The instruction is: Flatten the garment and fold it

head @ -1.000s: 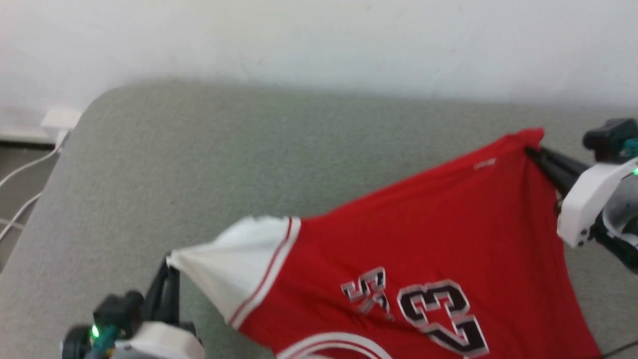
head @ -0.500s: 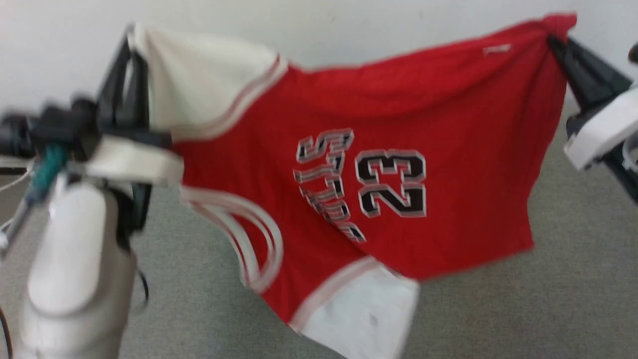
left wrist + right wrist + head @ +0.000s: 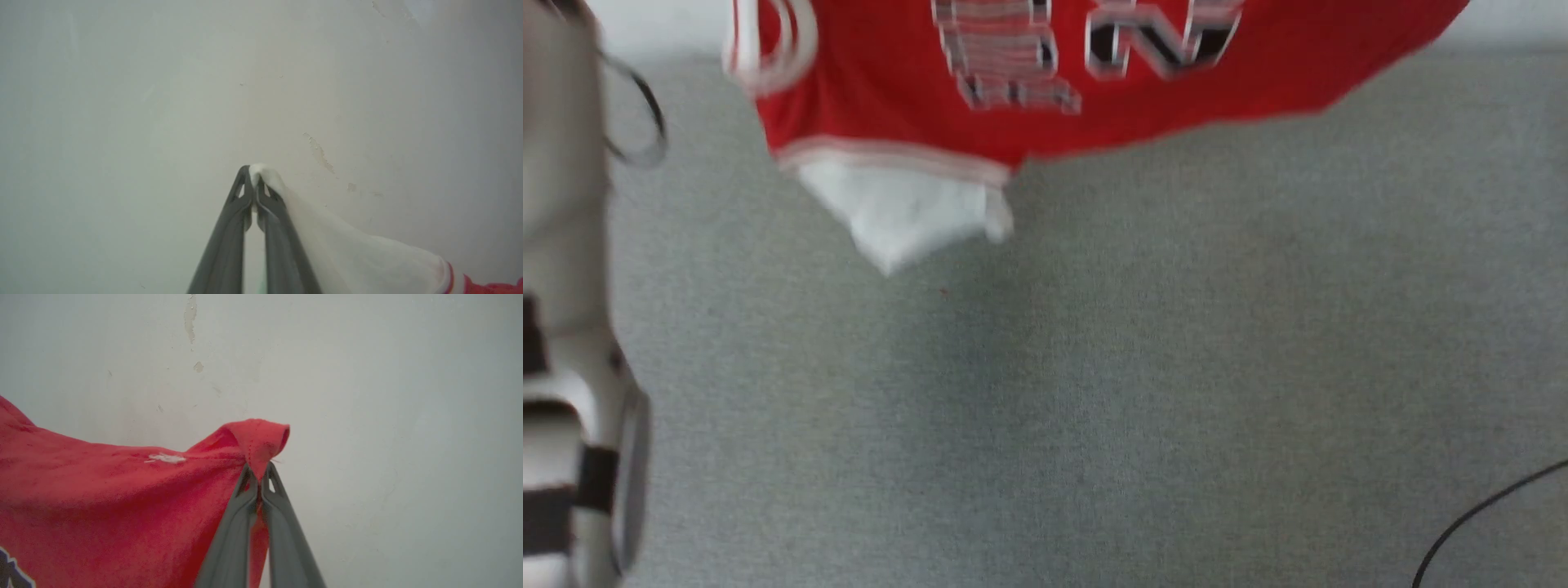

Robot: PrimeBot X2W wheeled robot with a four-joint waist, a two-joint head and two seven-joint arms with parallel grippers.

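Flattening stage, garment (image 3: 890, 114) held aloft. The red shirt hangs spread between the two grippers, clear of the grey padded surface (image 3: 1094, 367), with its printed front facing the head camera and one white sleeve (image 3: 898, 212) dangling free at the lowest point; nothing is folded yet. The left gripper (image 3: 254, 179) is clamped on the tip of the other white sleeve, and the right gripper (image 3: 260, 473) is clamped on a bunched red corner, the cloth drawn taut between them. Both arms are raised, with their fingers directed towards a pale wall (image 3: 122, 102); the left forearm (image 3: 564, 327) stands upright at the edge of the head view. The next move probably calls for lowering both arms together under even tension, so that the hanging edge lands first and the body is drawn flat without creasing.
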